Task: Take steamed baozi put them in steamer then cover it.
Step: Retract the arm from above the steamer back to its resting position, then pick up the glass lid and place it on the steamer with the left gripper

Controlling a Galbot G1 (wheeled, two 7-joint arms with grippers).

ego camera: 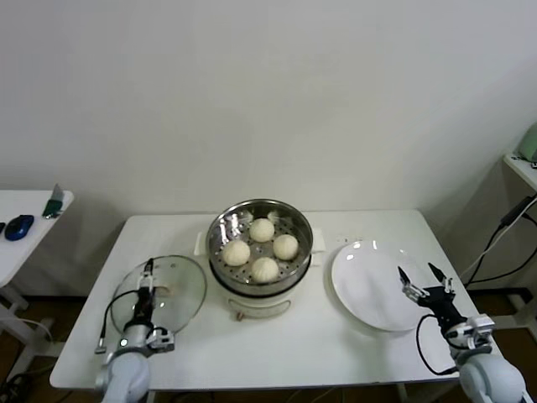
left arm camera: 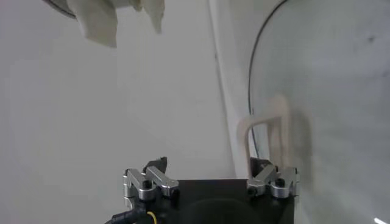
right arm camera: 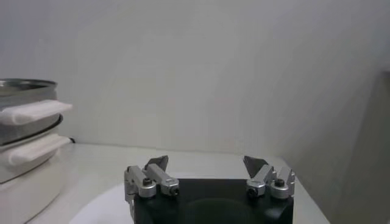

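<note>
Steel steamer [ego camera: 260, 248] holds four baozi [ego camera: 264, 248] — uncovered. Left tool [ego camera: 148, 277] gapes over the cover [ego camera: 172, 290]; right tool [ego camera: 422, 279] gapes above the plate [ego camera: 369, 285].

We see four cream-white baozi [ego camera: 261, 248] in our shiny steel steamer [ego camera: 221, 235], a clear glass cover [ego camera: 180, 290], a plain white plate [ego camera: 361, 285].

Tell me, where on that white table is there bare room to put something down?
The widest bare patch is the white table's front strip, between the clear glass lid and the flat white plate. The back corners are bare too. The middle is crowded: the shiny steel steamer holds four cream-white buns. The open left gripper hangs over the lid, the open right gripper over the plate.
</note>
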